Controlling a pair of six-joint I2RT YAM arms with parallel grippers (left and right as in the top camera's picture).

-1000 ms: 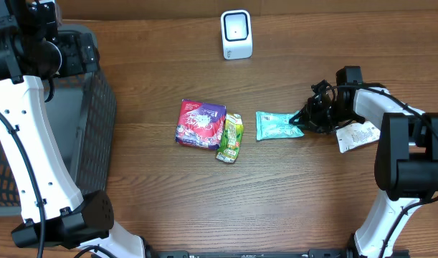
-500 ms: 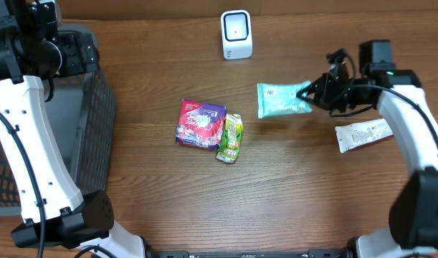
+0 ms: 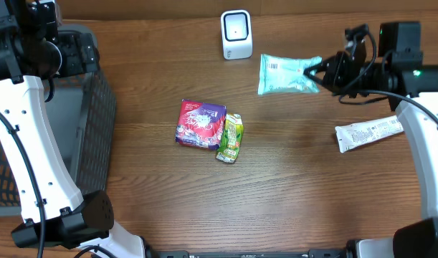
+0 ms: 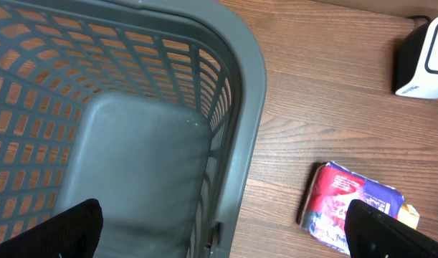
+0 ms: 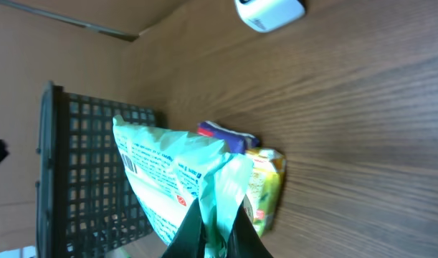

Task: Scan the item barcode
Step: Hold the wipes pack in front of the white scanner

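1. Nearest you, the near edge of the brown wood-grain table [image 3: 276, 201] is bare boards, with the two white arm bases standing at the near left and near right corners.
2. Around the middle sit a red-and-purple packet [image 3: 199, 123] and a green pouch [image 3: 231, 137], touching side by side, the pouch on the right.
3. Over by the right edge lies a white sachet [image 3: 369, 134], flat and slightly tilted, well apart from that pair.
4. Along the left edge is the grey mesh basket [image 3: 97, 107]. Your left gripper [image 4: 222, 215] hangs over it with its jaws spread wide and nothing between them.
5. Further back, your right gripper [image 3: 322, 72] is pinched tight on the right end of the teal packet [image 3: 287, 74], which sticks out to the left above the table, just right of the scanner.
6. The white scanner [image 3: 236, 34] stands at the far edge, near the centre. Behind it there's a plain tan strip.
7. View differences:
   - The right wrist camera gives the closest view of the teal packet's printed face, with what looks like a barcode [image 5: 130, 166] near one edge. The scanner is up at the top edge of that view.
   - Only the left wrist and overhead cameras show the basket's solid grey floor.
   - Only the overhead shows the white sachet.
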